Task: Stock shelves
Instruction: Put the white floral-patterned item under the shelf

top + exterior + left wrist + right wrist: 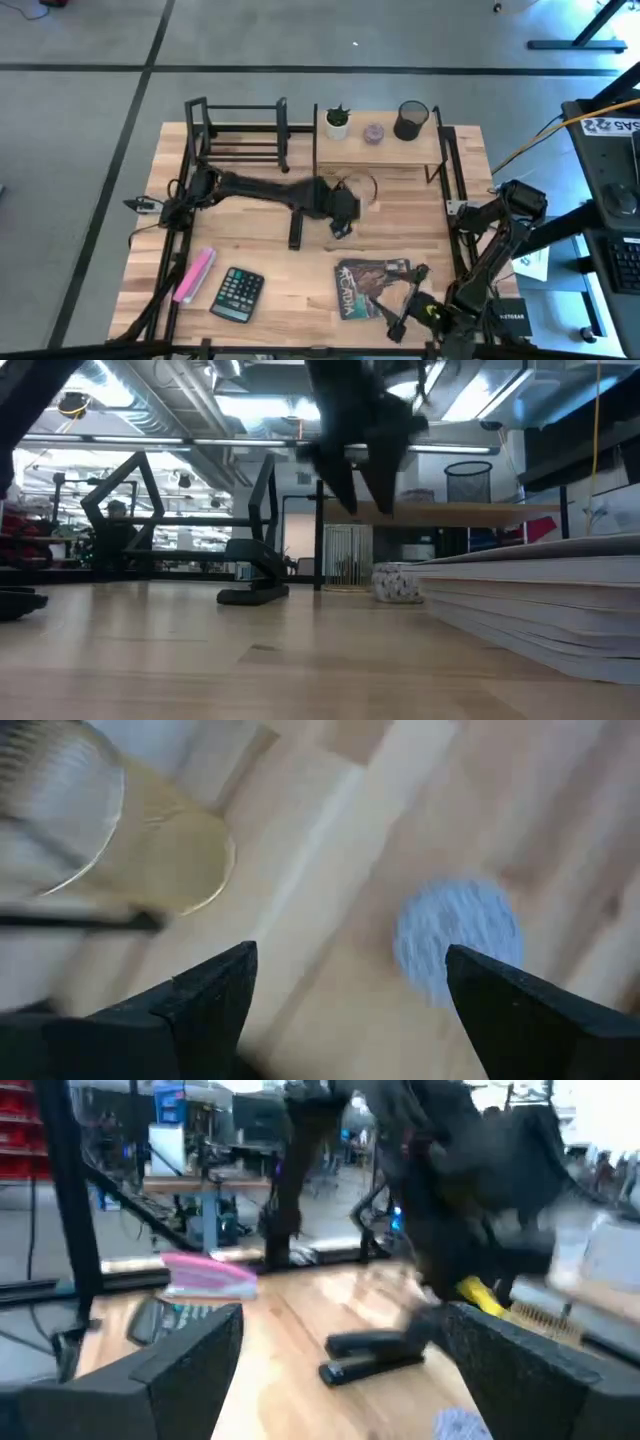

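We see the left gripper [343, 222] spread open above the butcher-block table [270, 265]; the right gripper [340, 1370] waits open too.

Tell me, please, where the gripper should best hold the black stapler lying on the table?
Probably from straight above, across the narrow middle of the stapler: it lies flat, long and slim, with bare tabletop on both long sides, so the fingers could close over its width.

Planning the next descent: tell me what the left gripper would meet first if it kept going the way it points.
The left gripper, open, points down at the tabletop. Likely first contact is bare wood between the small bluish round object and the clear cup; depth is unclear.
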Tool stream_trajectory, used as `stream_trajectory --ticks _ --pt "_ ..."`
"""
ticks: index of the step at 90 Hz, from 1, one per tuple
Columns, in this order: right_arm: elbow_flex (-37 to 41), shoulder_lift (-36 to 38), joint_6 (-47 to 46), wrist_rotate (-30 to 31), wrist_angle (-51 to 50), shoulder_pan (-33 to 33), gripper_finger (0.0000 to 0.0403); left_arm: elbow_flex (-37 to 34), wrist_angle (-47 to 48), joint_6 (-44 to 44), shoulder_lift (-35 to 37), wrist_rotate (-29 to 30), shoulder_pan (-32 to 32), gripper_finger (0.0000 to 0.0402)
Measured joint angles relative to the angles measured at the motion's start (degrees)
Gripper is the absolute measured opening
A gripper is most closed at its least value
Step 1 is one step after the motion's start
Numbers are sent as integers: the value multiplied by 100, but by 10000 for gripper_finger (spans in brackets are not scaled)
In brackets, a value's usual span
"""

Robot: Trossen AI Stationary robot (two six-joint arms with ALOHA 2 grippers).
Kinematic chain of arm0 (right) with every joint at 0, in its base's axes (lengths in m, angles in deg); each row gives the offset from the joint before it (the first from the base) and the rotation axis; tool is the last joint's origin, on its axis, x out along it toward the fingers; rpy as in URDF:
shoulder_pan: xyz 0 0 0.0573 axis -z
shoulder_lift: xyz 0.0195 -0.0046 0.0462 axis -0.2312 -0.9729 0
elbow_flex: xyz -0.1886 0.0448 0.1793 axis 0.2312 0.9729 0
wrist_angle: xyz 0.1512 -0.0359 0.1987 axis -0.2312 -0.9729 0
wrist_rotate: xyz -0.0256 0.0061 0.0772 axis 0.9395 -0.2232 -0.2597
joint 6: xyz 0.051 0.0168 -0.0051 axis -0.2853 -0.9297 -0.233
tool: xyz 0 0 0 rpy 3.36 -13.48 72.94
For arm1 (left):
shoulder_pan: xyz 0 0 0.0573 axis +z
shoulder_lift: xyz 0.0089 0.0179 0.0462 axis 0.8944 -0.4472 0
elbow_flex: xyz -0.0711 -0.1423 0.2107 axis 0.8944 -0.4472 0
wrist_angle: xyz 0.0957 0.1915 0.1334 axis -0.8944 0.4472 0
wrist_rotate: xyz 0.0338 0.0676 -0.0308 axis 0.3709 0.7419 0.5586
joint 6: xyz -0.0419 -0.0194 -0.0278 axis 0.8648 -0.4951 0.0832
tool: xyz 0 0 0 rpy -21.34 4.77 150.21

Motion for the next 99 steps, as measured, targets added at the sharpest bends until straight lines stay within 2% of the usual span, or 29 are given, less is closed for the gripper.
stream_trajectory --ticks 13,23,32,39,46,55,65,84,91,99 --pt "146 8 -1016 -2056 -789 904 330 270 843 884 11 149 -910 301" --pt "235 8 -1157 -2874 -1300 1524 323 270 1103 1776 9 326 -1616 301" --pt "476 8 -1128 -3514 -1402 2012 296 270 1204 2762 9 461 -2182 301" --pt "705 -25 -1120 -3713 -1113 2265 264 270 1224 3575 9 692 -2573 301" --pt "960 -34 -1116 -3846 -731 2424 226 270 1229 4339 9 1180 -2924 301" --pt "1215 -35 -1110 -4084 -299 2606 172 270 1231 4898 9 1683 -3268 301" --pt "1420 -38 -1137 -4463 -227 2847 111 270 1324 5024 9 2025 -3398 301" --pt "1642 -48 -933 -4837 767 3147 18 267 1542 5221 2 1985 -3243 301" --pt "1644 -131 -917 -4737 857 3195 4 267 1522 5226 2 1990 -3235 301" --pt "1652 -268 -944 -4776 1010 3259 8 267 1489 5274 0 2003 -3242 301"
